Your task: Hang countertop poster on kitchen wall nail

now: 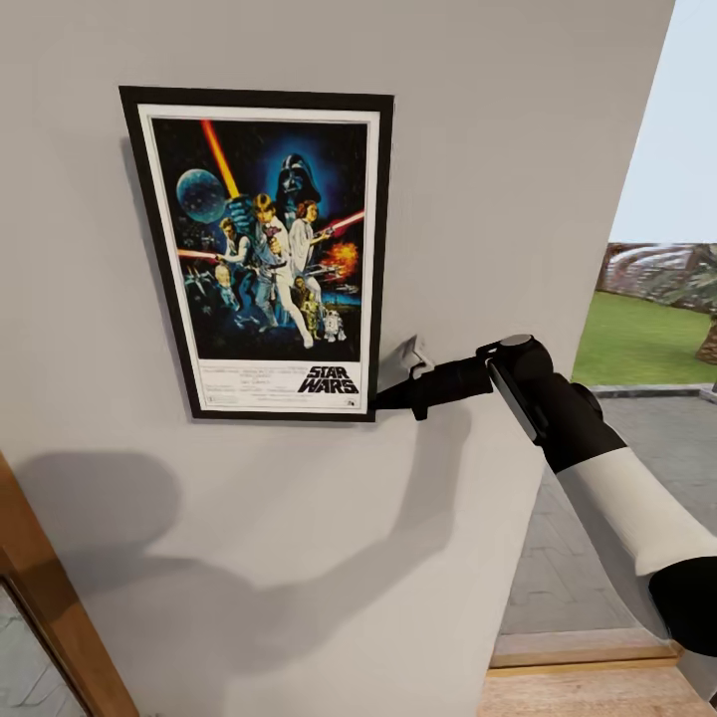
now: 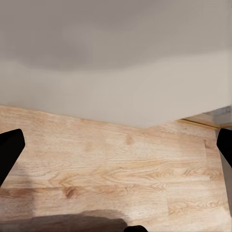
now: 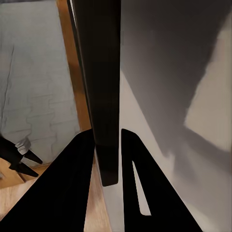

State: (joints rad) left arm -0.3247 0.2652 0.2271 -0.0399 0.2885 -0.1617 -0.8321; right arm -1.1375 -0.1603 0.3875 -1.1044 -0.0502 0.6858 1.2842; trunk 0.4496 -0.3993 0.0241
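Note:
The black-framed Star Wars poster [image 1: 264,249] stands upright in front of the light grey wall [image 1: 498,149]. My right gripper [image 1: 383,401] reaches in from the right and is shut on the poster's lower right corner. In the right wrist view the dark frame edge [image 3: 101,72] runs between the two black fingers [image 3: 72,183], which press on either side of it. The wall nail is hidden behind the poster. My left gripper [image 2: 116,150] hangs open over the wood floor [image 2: 111,169], holding nothing. The countertop is out of view.
A wooden door frame [image 1: 50,607] slants across the lower left. The wall ends at a corner on the right, beyond which lie a paved terrace [image 1: 637,468] and lawn. The arm's shadow falls on the wall below the poster.

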